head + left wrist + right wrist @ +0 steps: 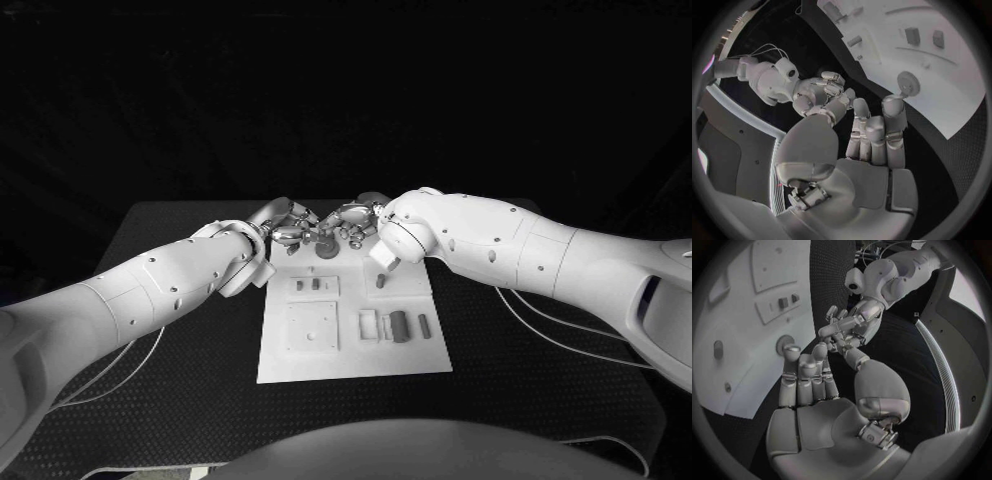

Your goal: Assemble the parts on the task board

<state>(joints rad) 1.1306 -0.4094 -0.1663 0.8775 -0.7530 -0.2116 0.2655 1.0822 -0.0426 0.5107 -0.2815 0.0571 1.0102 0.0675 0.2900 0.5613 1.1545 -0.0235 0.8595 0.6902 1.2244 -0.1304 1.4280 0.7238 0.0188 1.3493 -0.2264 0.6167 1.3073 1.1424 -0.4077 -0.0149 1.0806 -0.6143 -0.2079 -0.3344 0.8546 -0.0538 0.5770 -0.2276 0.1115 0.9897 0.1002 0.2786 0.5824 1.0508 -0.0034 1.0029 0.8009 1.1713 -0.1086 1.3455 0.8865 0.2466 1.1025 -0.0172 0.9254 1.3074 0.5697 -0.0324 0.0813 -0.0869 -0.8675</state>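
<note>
Both hands meet at the far end of the white board (353, 345): left hand (283, 226) and right hand (356, 222) fingertip to fingertip above a round disc (907, 82) set in the board. Whether either is pinching anything, I cannot tell; my fingers lie close together, half curled. From my left wrist, my right hand (820, 95) faces me, bunched. From my right wrist, my left hand (848, 327) does the same, and the disc (786, 344) sits just beside my fingertips (792, 351). Nearer me on the board lie small dark parts (408, 326) in a row, a pair in a recessed strip (309, 285), and a square plate (310, 326). Cables (555, 320) trail across the black table (519, 400).
</note>
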